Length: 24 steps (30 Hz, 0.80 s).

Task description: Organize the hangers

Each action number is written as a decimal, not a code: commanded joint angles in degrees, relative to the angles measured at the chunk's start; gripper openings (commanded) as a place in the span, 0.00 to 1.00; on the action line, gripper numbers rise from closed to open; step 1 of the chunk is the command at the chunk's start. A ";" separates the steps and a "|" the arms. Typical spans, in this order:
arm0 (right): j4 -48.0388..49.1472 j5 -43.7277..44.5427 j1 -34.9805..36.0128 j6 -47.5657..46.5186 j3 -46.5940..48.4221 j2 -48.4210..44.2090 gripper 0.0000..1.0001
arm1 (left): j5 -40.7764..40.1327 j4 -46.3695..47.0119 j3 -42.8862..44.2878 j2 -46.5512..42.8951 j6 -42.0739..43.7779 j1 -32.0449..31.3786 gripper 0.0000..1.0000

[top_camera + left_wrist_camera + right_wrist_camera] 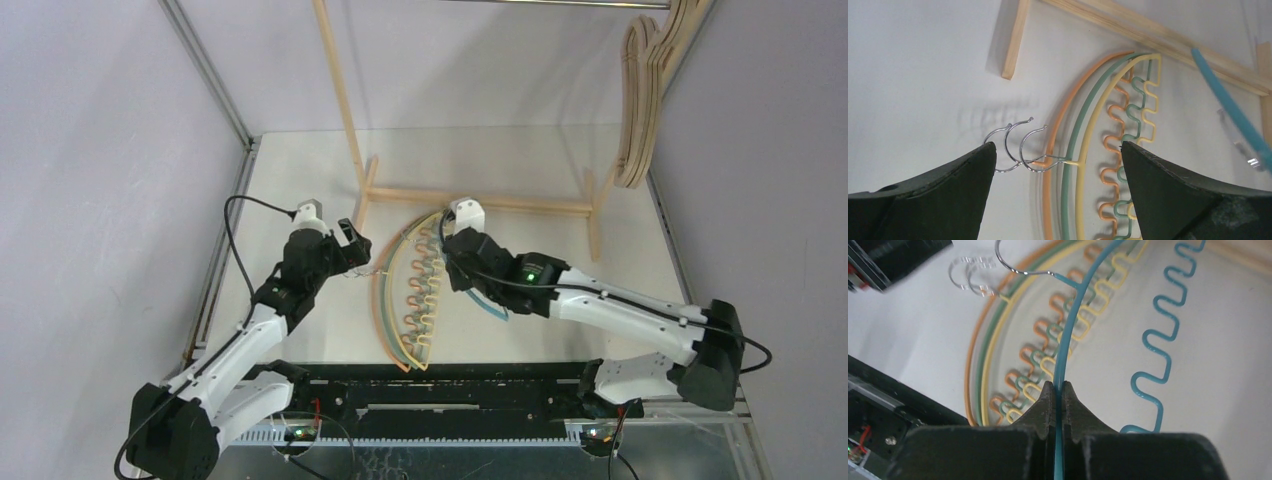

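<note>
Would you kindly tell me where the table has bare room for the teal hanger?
Free: the table between the rack crossbar and the right arm, and the far-left corner beyond the left gripper. Crowded: the centre, where the orange, green and yellow hangers lie nested beside the teal hanger.

A white table (300, 180) carries three thin arched hangers lying flat and nested one inside the next: an orange hanger (1046, 200) outermost, a green hanger (1064, 200), then a yellow hanger (1079, 200), their metal hooks (1018, 150) bunched together. The base rail of a pale wooden rack (480, 200) stands just beyond them.
</note>
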 commanded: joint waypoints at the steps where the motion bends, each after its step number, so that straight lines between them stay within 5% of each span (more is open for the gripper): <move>1: 3.84 5.31 -2.74 -4.81 6.24 -4.09 0.00 | -0.82 0.27 -0.85 -1.74 -0.17 -0.32 0.99; 15: 22.26 -4.64 -17.90 -3.92 17.31 -3.23 0.00 | -0.28 -0.45 -2.03 -4.35 -0.47 -0.34 1.00; 24: 37.57 -6.80 -16.69 -6.13 20.46 -1.28 0.00 | 0.30 0.81 -2.20 -2.93 -0.51 -0.30 1.00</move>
